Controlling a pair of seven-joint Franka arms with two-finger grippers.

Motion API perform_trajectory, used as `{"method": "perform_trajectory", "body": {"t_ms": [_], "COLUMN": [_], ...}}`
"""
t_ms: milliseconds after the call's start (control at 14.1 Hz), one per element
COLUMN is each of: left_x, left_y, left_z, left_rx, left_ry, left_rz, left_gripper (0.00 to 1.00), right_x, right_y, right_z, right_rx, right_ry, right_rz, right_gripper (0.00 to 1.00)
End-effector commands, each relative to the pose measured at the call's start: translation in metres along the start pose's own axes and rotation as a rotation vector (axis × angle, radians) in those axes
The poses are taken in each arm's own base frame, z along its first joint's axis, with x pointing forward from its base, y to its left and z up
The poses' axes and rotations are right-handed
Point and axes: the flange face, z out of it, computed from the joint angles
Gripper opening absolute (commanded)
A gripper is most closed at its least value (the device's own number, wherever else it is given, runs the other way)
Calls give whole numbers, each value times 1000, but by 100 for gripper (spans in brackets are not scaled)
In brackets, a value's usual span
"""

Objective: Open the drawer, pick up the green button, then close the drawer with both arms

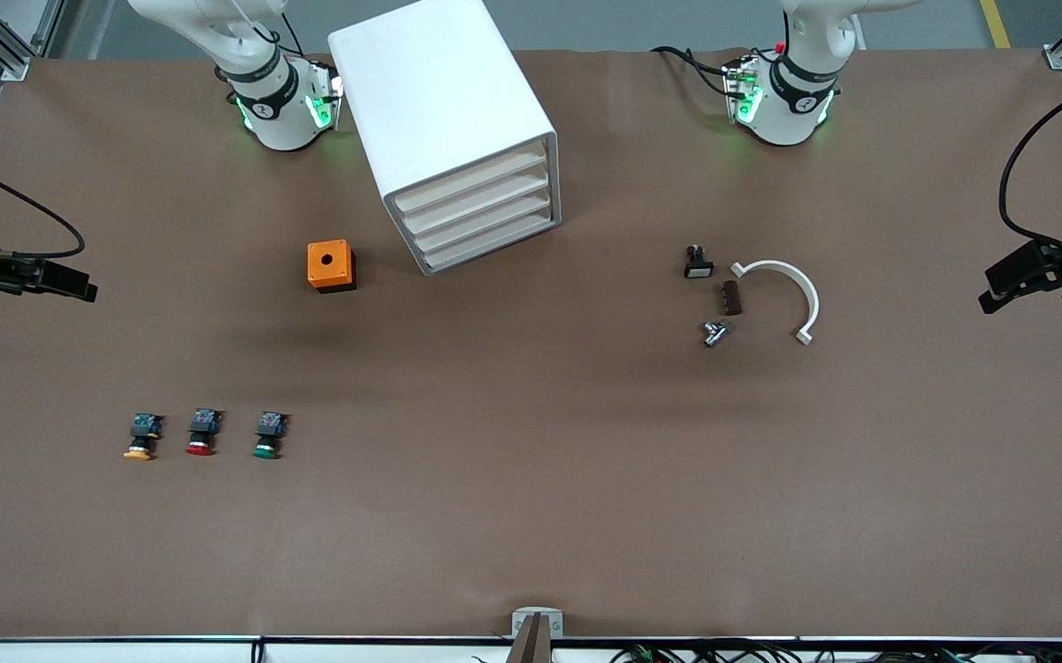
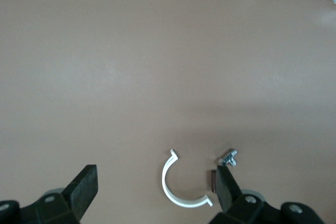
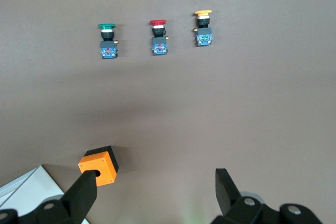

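Both pincers are released and high: the right gripper (image 3: 149, 195) and left gripper (image 2: 157, 192) are moving. The green button (image 1: 267, 436) lies well back from the front edge beside 2 lookalikes, risking a wrong pick; the drawer cabinet (image 1: 457, 129) is shut.

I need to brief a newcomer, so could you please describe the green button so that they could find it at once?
Start at the white drawer cabinet and the orange box beside it. Nearer the front camera than that box, three push buttons lie in a row. The green button is the end one closest to the table's middle, green-capped, while its neighbours are the red button and the orange-capped button.
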Motion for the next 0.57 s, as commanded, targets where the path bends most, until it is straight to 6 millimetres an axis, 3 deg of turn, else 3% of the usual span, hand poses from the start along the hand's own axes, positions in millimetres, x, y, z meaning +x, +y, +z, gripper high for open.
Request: {"method": "perform_trajectory", "body": {"t_ms": [0, 213, 496], "left_x": [-9, -13, -20], "left_y": [2, 11, 7], "left_z": [8, 15, 18], "left_rx": [12, 13, 18], "left_ry": [-32, -31, -40], "left_rz": [7, 20, 13], "left_gripper": [99, 99, 99], "right_x": [-2, -1, 0], "right_y": [1, 4, 6], "right_z": [-8, -8, -9], "right_rx": [-17, -4, -4], "right_ry": [2, 5, 10], "right_rz": [-10, 0, 17], "right_gripper": [100, 100, 100]}}
